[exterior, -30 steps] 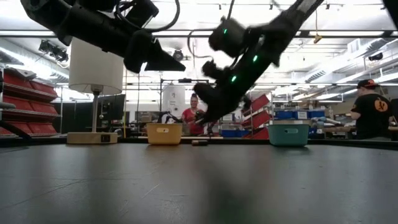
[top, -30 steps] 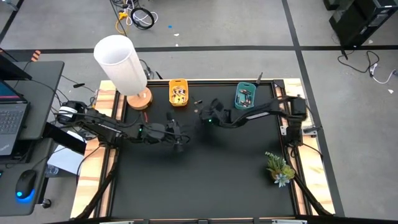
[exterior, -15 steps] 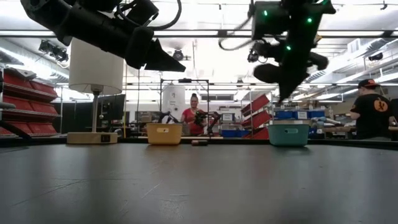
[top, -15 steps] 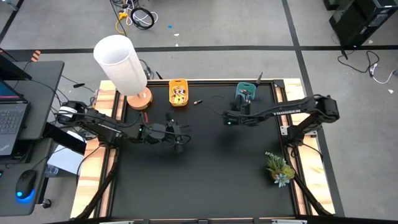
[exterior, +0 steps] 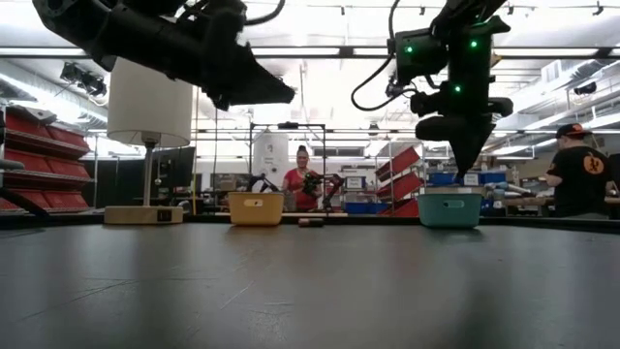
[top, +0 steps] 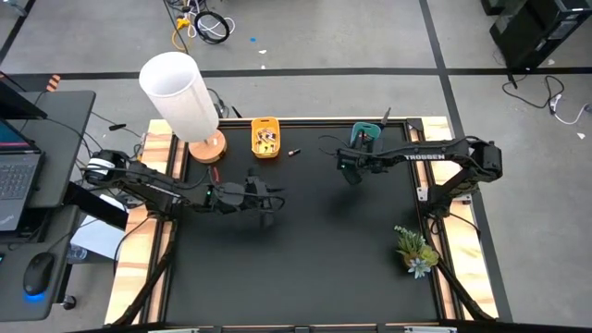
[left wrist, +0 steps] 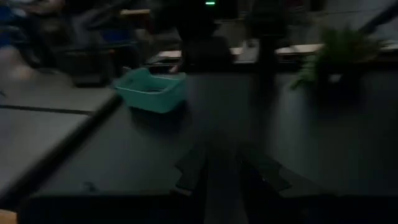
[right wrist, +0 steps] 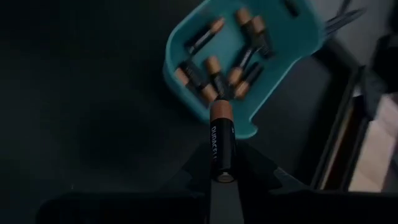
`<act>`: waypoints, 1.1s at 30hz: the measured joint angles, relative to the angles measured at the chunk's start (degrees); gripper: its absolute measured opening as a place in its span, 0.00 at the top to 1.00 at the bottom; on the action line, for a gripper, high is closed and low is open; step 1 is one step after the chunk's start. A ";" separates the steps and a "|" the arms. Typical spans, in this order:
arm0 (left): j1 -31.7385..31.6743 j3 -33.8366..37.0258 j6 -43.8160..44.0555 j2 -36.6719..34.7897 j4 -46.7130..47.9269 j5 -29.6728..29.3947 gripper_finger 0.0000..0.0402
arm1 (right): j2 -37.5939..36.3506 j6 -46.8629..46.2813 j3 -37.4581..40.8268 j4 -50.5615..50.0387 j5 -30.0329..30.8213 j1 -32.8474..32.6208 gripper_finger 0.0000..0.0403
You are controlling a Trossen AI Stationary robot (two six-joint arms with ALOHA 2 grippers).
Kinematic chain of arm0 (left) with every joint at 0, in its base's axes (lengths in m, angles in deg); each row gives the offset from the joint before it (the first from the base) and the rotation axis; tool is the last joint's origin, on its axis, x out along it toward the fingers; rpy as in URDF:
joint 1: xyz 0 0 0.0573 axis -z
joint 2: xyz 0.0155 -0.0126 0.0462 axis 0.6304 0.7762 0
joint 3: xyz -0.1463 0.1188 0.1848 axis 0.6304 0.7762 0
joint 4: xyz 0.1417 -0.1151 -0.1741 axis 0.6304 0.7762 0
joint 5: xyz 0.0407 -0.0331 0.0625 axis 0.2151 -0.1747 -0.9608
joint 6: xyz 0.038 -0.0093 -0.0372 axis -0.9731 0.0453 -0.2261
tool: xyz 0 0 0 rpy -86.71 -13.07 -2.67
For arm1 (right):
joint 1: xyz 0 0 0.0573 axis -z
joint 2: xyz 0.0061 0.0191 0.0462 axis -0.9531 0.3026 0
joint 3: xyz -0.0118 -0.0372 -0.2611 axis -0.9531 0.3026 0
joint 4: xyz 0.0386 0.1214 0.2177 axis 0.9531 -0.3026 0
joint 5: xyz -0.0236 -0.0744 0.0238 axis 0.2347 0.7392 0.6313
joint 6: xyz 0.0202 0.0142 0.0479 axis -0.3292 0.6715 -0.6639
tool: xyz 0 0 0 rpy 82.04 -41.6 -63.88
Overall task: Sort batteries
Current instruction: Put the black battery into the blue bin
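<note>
Batteries, we judge, are small, stiff, smooth cylinders best pinched mid-barrel: our right pincer point(right wrist: 222, 163) grips one dark copper-ended battery point(right wrist: 221, 140) just above the teal bin point(right wrist: 273, 62) holding others, while our left pincer point(left wrist: 225, 171) hovers narrow, empty.

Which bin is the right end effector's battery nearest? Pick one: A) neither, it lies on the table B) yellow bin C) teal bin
C: the right end effector grips a dark battery just short of the teal bin, which holds similar batteries.
</note>
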 joint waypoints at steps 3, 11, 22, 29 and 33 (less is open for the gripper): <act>-0.01 -0.02 0.68 0.00 -0.35 8.75 0.79 | 0.00 3.74 -0.02 -0.30 -2.44 0.79 0.88; 0.13 -0.32 -8.70 0.04 -8.02 26.82 0.79 | -0.42 9.94 -0.04 -0.43 -2.27 -0.20 0.88; -1.03 -0.90 -19.84 -0.05 -37.65 18.80 0.79 | -1.59 12.74 -0.04 -0.74 -4.06 0.04 0.88; -6.05 -10.81 -6.23 -0.55 -21.25 39.32 0.80 | -5.07 15.77 -0.04 1.26 -1.08 -0.55 0.88; -7.30 -17.89 -6.06 -0.47 -4.78 39.16 0.82 | -5.39 16.16 -0.04 1.01 -1.39 -0.70 0.88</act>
